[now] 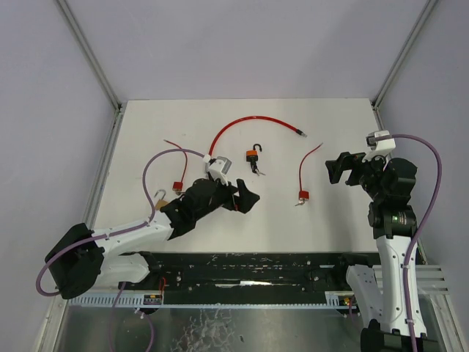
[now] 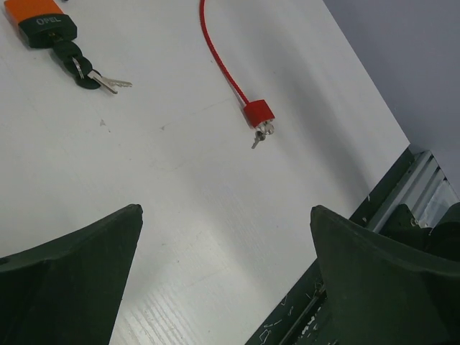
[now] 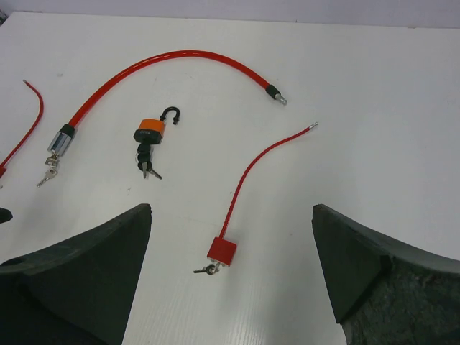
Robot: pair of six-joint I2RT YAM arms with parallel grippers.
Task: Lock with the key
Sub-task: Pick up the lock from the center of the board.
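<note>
An orange padlock (image 1: 252, 155) with its black shackle swung open lies mid-table, with keys (image 1: 256, 171) in its base. It also shows in the left wrist view (image 2: 44, 20) and in the right wrist view (image 3: 149, 132). A small red lock body (image 1: 302, 194) on a thin red cable lies to its right, a key (image 3: 208, 269) in it. My left gripper (image 1: 248, 198) is open and empty, just below and left of the orange padlock. My right gripper (image 1: 335, 170) is open and empty, to the right of the small red lock.
A thick red cable (image 1: 249, 119) arcs across the back, its silver cylinder end (image 3: 59, 141) holding keys. Another thin red cable lock (image 1: 176, 185) and a brass padlock (image 1: 160, 196) lie at the left. A black rail (image 1: 249, 268) runs along the near edge.
</note>
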